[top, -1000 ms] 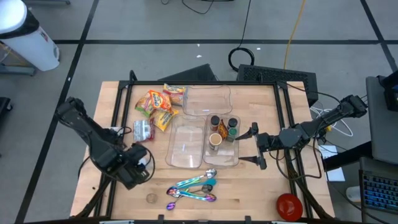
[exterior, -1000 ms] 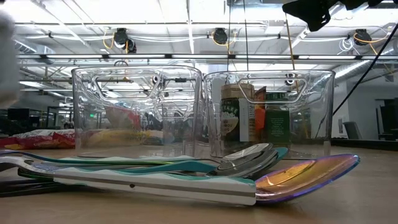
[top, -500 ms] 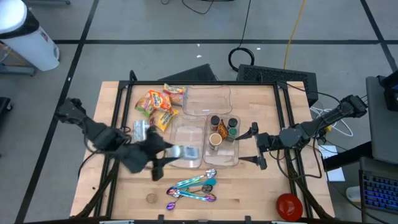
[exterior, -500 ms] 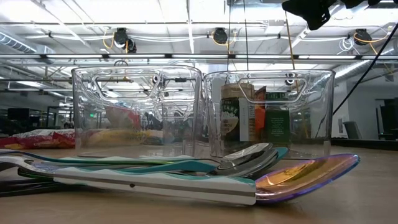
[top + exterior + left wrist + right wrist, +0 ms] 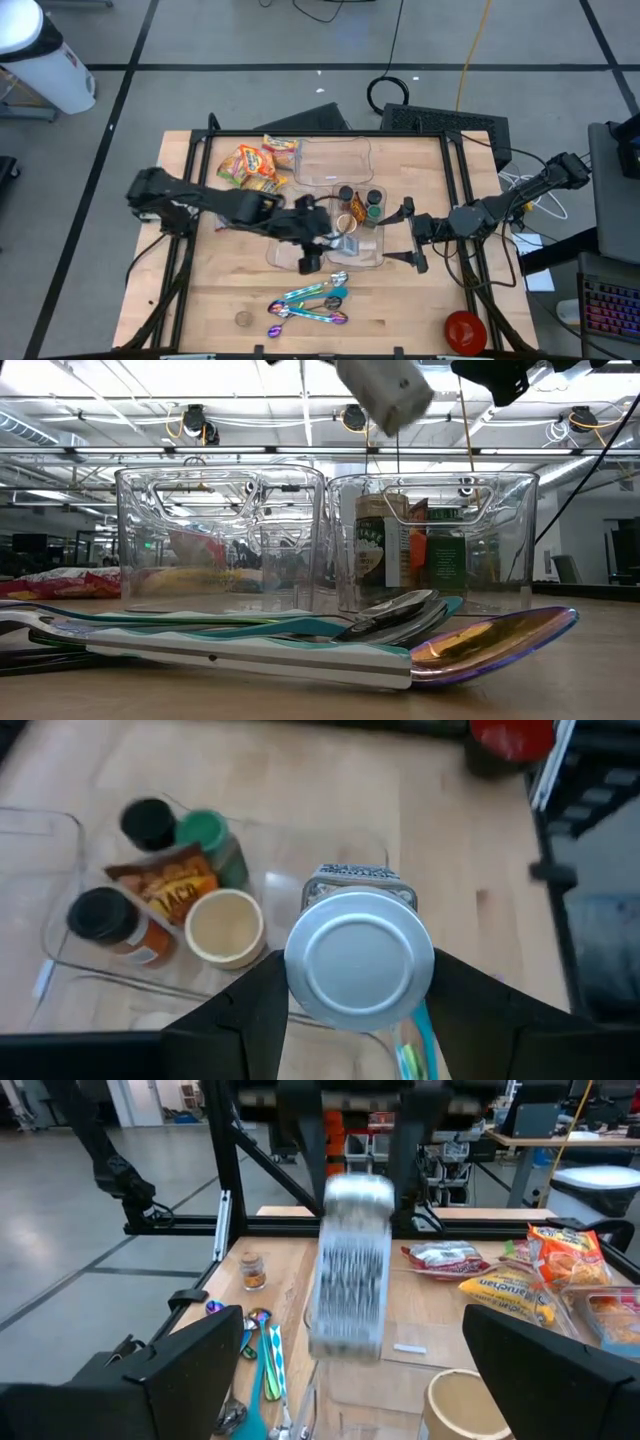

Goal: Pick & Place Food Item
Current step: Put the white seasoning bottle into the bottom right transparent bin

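A can with a silver round end and a printed label hangs in the air over the clear containers, with my left gripper shut on it. It also shows in the low view as the can and in the right wrist view as the can. Below it stands a clear container holding spice jars and a cup. My right gripper waits open and level, just right of that container. My left gripper pinches the can between its two fingers, one on each side of the round wall at the silver end. The fingers slant down from the table's left and lie along the can. The can is lifted clear and hangs tilted, label end lowest.
A second clear container stands left of the first and a third at the far side. Snack bags lie at the far left, coloured spoons near the front edge, a red object at the front right.
My left gripper has swung from the table's near left corner toward the right and a little up, rolling and tipping downward as it went. It now stands over the clear containers. The can has travelled with it, clear of the table.
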You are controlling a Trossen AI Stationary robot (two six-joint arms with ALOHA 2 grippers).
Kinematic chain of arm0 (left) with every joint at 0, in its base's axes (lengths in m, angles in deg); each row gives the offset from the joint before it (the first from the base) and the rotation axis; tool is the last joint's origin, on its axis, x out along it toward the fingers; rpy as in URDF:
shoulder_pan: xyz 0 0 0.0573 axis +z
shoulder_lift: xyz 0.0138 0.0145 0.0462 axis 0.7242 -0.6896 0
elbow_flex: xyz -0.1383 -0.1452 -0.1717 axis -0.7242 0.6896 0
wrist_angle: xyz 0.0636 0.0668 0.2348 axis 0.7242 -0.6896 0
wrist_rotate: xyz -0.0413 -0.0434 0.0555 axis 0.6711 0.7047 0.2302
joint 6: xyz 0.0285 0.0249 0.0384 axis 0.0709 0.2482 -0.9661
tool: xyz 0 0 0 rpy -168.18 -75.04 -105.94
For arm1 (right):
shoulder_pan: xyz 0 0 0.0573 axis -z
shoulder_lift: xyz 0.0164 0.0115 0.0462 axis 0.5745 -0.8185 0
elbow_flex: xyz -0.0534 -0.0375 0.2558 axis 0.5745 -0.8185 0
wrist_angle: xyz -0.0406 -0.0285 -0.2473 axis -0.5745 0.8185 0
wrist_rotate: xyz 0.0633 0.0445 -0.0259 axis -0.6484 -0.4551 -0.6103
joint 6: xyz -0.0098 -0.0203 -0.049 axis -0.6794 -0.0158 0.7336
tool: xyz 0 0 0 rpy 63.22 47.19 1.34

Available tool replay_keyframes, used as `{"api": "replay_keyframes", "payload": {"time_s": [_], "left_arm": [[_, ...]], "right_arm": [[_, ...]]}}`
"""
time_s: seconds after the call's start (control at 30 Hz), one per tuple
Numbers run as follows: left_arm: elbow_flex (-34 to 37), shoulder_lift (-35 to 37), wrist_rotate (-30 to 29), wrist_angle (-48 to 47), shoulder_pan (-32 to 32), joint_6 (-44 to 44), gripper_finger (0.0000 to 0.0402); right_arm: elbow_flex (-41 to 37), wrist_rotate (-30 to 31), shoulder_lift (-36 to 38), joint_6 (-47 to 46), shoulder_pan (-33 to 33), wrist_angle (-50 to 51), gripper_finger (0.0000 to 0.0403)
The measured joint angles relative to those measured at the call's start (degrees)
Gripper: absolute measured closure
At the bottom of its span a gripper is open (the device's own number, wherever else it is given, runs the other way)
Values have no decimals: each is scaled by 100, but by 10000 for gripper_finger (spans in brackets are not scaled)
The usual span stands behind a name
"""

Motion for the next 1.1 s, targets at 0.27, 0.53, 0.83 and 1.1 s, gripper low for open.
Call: {"api": "replay_keyframes", "payload": {"time_s": [0.27,0.53,0.83,1.1], "left_arm": [[-871,-1128,22,-1225,316,-76,196],[-879,-1626,162,-1285,349,-138,196],[-831,-1895,331,-1199,360,-151,196],[-829,-2066,328,-983,362,-205,185]], "right_arm": [[0,0,0,0,0,3,30],[0,0,0,2,0,7,30],[-2,2,0,2,0,26,30],[-2,4,0,2,0,57,30]]}}
